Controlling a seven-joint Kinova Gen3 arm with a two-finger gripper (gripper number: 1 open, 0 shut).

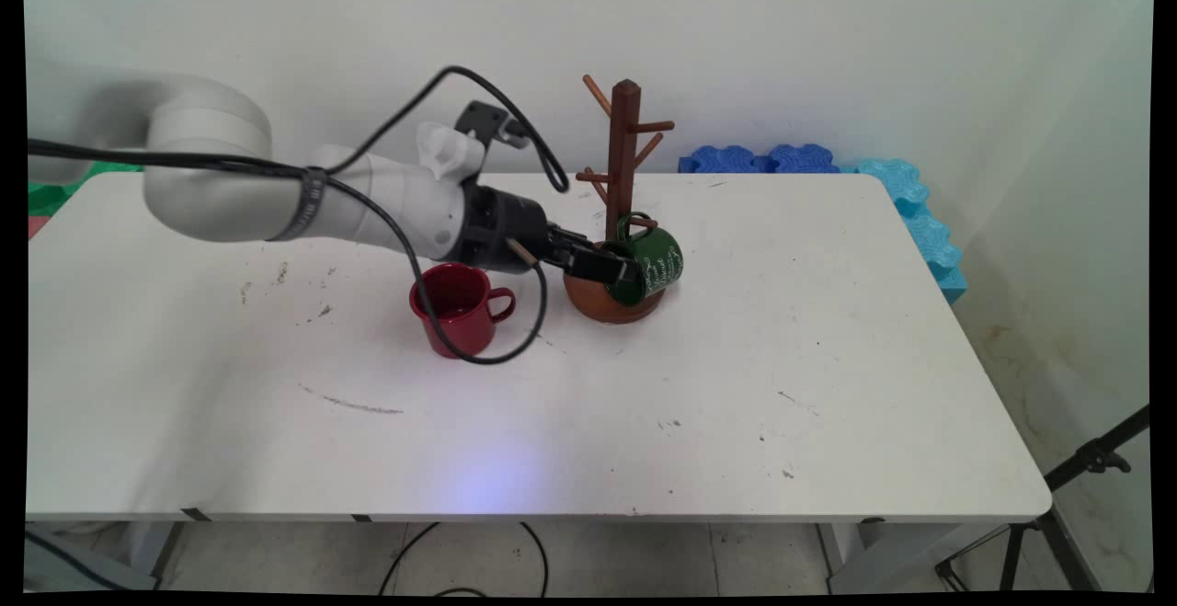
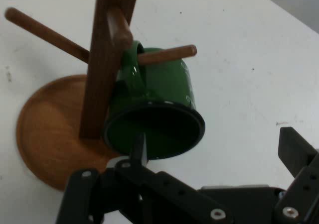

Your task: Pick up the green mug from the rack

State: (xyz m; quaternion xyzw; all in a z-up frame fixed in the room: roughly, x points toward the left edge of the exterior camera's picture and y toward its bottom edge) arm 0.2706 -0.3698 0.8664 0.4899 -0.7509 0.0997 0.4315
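1. Now the green mug (image 2: 159,109) hangs by its handle on a low peg of the rack (image 1: 622,211)
2. Jaws stand wide at its rim, gripping nothing
3. Looks light, stiff, slippery enamel; rim suits grasping
4. Red mug (image 1: 460,308) stands on the surface (image 1: 644,422) nearby

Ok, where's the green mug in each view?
Main view: green mug right of centre, hung on a low peg of the rack, mouth toward the gripper.
Hand view: green mug at centre, handle over a peg.
Shared landmark: the rack's round base.

A white table (image 1: 828,422) stands before a pale wall (image 1: 828,45), blue foam mats (image 1: 906,188) behind it.
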